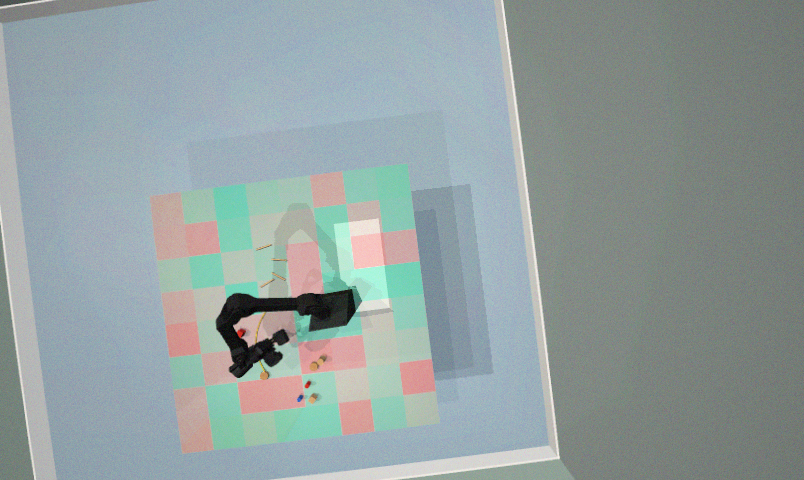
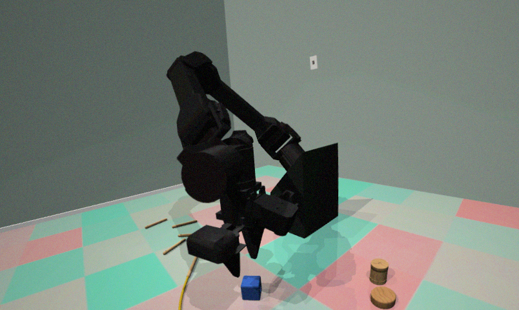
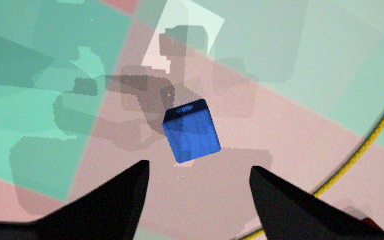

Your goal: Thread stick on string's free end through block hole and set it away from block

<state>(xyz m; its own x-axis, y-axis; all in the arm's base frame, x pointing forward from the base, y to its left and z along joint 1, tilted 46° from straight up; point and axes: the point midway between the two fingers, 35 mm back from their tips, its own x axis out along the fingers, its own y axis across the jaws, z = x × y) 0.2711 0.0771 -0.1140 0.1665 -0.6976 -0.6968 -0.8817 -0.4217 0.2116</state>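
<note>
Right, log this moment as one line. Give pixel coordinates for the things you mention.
gripper (image 1: 260, 352) (image 2: 246, 266) (image 3: 200, 171): open, empty, above blue block (image 2: 251, 289) (image 3: 192, 135) | yellow string (image 1: 257, 337) (image 2: 183, 287) (image 3: 370, 144): on table, unthreaded

Blue block (image 3: 192, 134) ahead (yellow string (image 3: 354, 165) curving beside).

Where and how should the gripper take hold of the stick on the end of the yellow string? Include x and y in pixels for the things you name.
I'd grip the stick (image 1: 264, 315) (image 2: 192, 265) near its string end, coming from above, with the fingers (image 2: 234, 265) closing across its length. It is thin, straight and lies low, so its two long sides offer the grip, and the far tip should stay free to lead.
</note>
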